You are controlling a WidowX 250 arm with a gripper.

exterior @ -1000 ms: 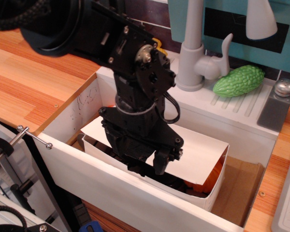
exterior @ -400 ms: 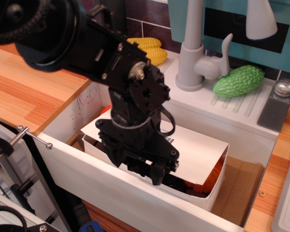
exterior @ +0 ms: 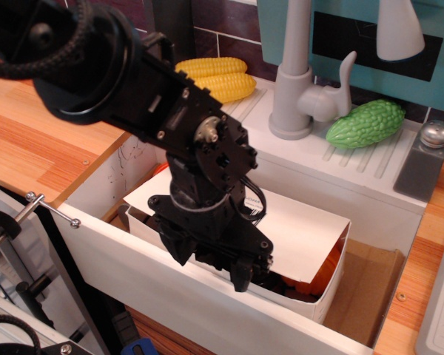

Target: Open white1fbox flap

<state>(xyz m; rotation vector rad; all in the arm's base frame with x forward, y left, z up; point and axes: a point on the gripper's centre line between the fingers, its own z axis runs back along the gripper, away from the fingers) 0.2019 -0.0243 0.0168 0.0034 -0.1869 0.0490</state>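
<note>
The white1fbox (exterior: 327, 292) is a long white cardboard box lying in the white sink basin (exterior: 133, 274). Its flap (exterior: 300, 233) is a wide white panel tilted up over the box, leaving a gap along the near edge where orange contents (exterior: 327, 268) show. My black gripper (exterior: 233, 275) reaches down at the box's near long edge, under the flap's front edge. Its fingers are dark against the dark opening, so I cannot tell how far apart they stand or whether they hold the flap. The arm hides the flap's left middle part and most of the barcode.
A grey tap (exterior: 294, 74) stands behind the basin. Yellow corn cobs (exterior: 218, 78) lie at the back left, a green bitter gourd (exterior: 365, 123) on the drainer, a grey dispenser (exterior: 423, 159) at the right. Wooden counter (exterior: 37, 140) lies to the left.
The arm has swung left and toward the near edge, uncovering the corn cobs behind it. The gripper has shifted slightly lower along the box's front edge. The flap stays raised at about the same angle.
</note>
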